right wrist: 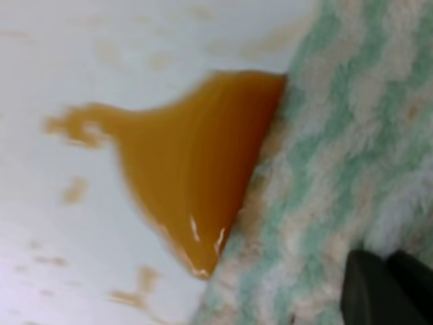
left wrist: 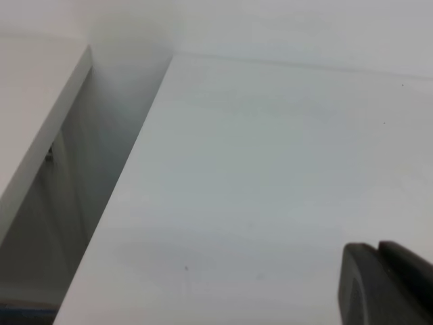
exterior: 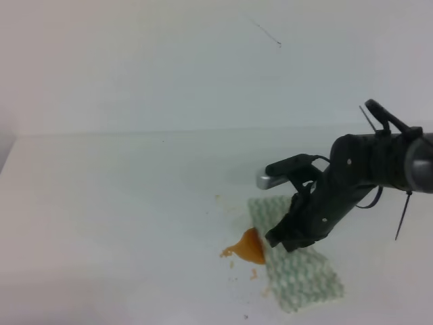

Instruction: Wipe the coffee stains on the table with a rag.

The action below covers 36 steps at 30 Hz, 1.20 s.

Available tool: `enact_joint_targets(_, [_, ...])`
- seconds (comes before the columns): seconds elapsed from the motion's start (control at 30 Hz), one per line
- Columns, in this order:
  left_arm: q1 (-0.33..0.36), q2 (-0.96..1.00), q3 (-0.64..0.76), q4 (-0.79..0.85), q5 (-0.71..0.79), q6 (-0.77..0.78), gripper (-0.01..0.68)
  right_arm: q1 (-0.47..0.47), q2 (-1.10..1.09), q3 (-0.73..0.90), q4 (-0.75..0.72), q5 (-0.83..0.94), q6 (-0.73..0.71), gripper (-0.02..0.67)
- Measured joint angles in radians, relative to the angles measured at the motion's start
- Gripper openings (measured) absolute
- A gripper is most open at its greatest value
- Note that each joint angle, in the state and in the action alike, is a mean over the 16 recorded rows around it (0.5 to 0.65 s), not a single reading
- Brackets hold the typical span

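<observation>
An orange-brown coffee stain point(exterior: 249, 248) point(right wrist: 193, 162) pools on the white table point(exterior: 122, 203), with small specks point(exterior: 254, 273) point(right wrist: 74, 190) around it. The green and white wavy rag point(exterior: 301, 267) point(right wrist: 338, 135) lies flat just right of the pool, its left edge touching and soaking the liquid. My right gripper point(exterior: 281, 240) point(right wrist: 388, 288) points down onto the rag's middle, jaws together, pinched into the cloth. In the left wrist view my left gripper point(left wrist: 383, 284) hovers over bare table point(left wrist: 270, 169), its dark fingers closed against each other and holding nothing.
The white wall point(exterior: 169, 54) rises behind the table. In the left wrist view, the table's left edge drops into a shadowed gap point(left wrist: 95, 176) beside a white side panel point(left wrist: 34, 135). A faint brownish smear point(exterior: 218, 198) marks the table above the stain.
</observation>
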Motion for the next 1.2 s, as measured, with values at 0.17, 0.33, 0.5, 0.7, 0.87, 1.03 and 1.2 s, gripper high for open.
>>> enact_joint_targets(0.17, [0.0, 0.0, 0.0, 0.0, 0.0, 0.0, -0.003, 0.049, 0.001, -0.048, 0.032, -0.012, -0.004, -0.001])
enact_joint_targets(0.33, [0.0, 0.0, 0.0, 0.0, 0.0, 0.0, -0.003, 0.08, 0.011, -0.079, 0.065, -0.022, -0.004, -0.001])
enact_joint_targets(0.5, [0.0, 0.0, 0.0, 0.0, 0.0, 0.0, -0.003, 0.094, 0.034, -0.09, 0.1, -0.028, -0.005, -0.001])
enact_joint_targets(0.7, [0.0, 0.0, 0.0, 0.0, 0.0, 0.0, -0.003, 0.098, 0.07, -0.09, 0.1, -0.023, 0.01, 0.0])
enact_joint_targets(0.87, [0.0, 0.0, 0.0, 0.0, 0.0, 0.0, -0.003, 0.098, 0.079, -0.09, 0.055, -0.018, 0.041, 0.0])
enact_joint_targets(1.03, [0.0, 0.0, 0.0, 0.0, 0.0, 0.0, -0.003, 0.097, 0.053, -0.09, 0.011, -0.028, 0.061, 0.0])
enact_joint_targets(1.2, [0.0, 0.0, 0.0, 0.0, 0.0, 0.0, -0.003, 0.097, 0.002, -0.091, 0.04, -0.048, 0.028, 0.0])
